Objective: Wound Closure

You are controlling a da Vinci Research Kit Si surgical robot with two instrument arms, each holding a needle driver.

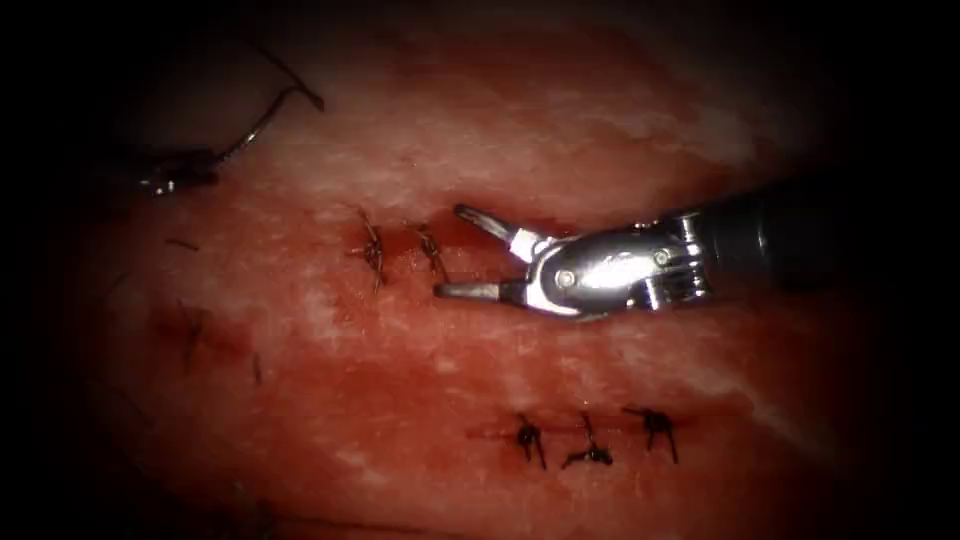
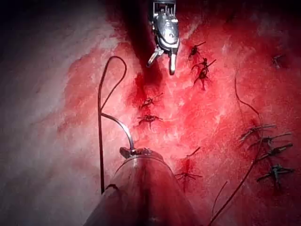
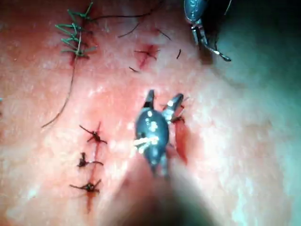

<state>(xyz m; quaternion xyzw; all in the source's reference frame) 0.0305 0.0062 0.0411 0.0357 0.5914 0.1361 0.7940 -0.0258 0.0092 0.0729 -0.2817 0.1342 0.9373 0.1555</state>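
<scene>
The tissue (image 1: 420, 150) has an open cut (image 1: 480, 238) with two dark stitches (image 1: 372, 250) at its left end. My right tool (image 1: 455, 252) hovers over the cut just right of those stitches, jaws open and holding nothing; it also shows in the right wrist view (image 3: 162, 101) and the left wrist view (image 2: 162, 59). Far to the left of the cut, my left tool (image 1: 175, 180) is shut on the curved needle (image 1: 262, 122) near one end of its curve. The needle (image 2: 121, 126) is out of the tissue. Thread (image 2: 100, 94) loops from its free end.
A second, closed cut with three knotted stitches (image 1: 590, 440) lies below and right of the open one. More stitched rows (image 2: 268, 150) and cut thread ends (image 1: 182, 243) lie around. Red fluid wets the tissue near the cut (image 2: 141, 87).
</scene>
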